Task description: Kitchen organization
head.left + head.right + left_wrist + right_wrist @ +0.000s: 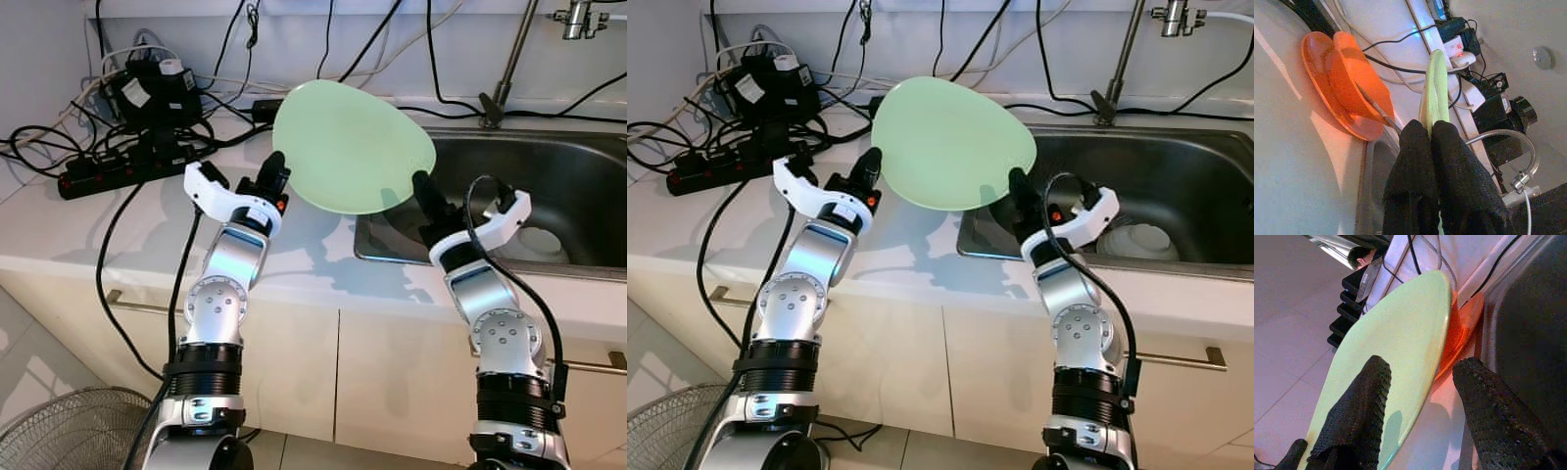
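The robot stood at the white tabletop with a pale green plate lifted in the air, tilted, above the tabletop's edge where it met the steel sink. The left claw was pressed together on the plate's rim, pinching it between both black fingers. The right claw was spread, one finger lying against the plate's face and the other well clear of it. Beneath the green plate an orange dish lay flat just beside the sink, with an orange bowl on it. A white dish lay in the basin. Behind, a tangle of black cables and a power strip sat against the wall.
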You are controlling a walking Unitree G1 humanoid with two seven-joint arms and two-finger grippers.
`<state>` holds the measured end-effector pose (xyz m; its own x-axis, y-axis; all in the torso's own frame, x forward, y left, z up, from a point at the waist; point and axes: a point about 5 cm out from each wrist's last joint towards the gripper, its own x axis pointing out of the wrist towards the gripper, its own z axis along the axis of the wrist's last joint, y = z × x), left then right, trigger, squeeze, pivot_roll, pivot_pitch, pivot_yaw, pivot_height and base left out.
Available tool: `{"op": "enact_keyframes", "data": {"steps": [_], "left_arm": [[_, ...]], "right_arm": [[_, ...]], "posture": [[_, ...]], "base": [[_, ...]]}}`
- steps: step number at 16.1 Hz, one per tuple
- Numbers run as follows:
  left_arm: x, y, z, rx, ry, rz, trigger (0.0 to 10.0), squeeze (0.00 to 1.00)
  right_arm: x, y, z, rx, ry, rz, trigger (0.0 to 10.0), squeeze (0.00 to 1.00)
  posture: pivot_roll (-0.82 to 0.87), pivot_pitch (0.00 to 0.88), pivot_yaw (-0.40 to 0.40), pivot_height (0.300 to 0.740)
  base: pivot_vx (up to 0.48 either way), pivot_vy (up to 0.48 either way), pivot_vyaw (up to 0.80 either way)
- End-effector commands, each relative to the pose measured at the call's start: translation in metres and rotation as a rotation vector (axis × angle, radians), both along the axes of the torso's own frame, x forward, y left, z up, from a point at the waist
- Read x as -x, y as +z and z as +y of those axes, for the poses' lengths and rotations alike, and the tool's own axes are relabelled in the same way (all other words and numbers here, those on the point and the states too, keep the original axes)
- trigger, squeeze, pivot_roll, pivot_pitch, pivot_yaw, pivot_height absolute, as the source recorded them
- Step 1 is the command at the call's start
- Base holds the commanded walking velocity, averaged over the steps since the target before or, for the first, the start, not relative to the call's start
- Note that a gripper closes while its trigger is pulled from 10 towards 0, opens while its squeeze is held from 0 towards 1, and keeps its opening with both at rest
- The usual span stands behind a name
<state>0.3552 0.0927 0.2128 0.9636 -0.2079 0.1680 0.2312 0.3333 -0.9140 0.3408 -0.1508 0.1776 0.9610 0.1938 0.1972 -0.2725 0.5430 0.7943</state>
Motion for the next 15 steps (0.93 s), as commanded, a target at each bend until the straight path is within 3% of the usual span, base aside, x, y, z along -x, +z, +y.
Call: {"op": "enact_keyframes", "data": {"steps": [1,15], "left_arm": [[0.006,0.0299,-0.0417,0.12,-0.12,-0.101,10.0,0.0],[0.006,0.0299,-0.0417,0.12,-0.12,-0.101,10.0,0.0]], "right_arm": [[-0.0005,-0.0004,0.0047,0.007,0.014,0.003,10.0,0.0],[-0.0005,-0.0004,0.0047,0.007,0.014,0.003,10.0,0.0]], "posture": [[0.01,0.0,0.1,0.74],[0.01,0.0,0.1,0.74]], "base": [[0.0,0.0,0.0],[0.0,0.0,0.0]]}}
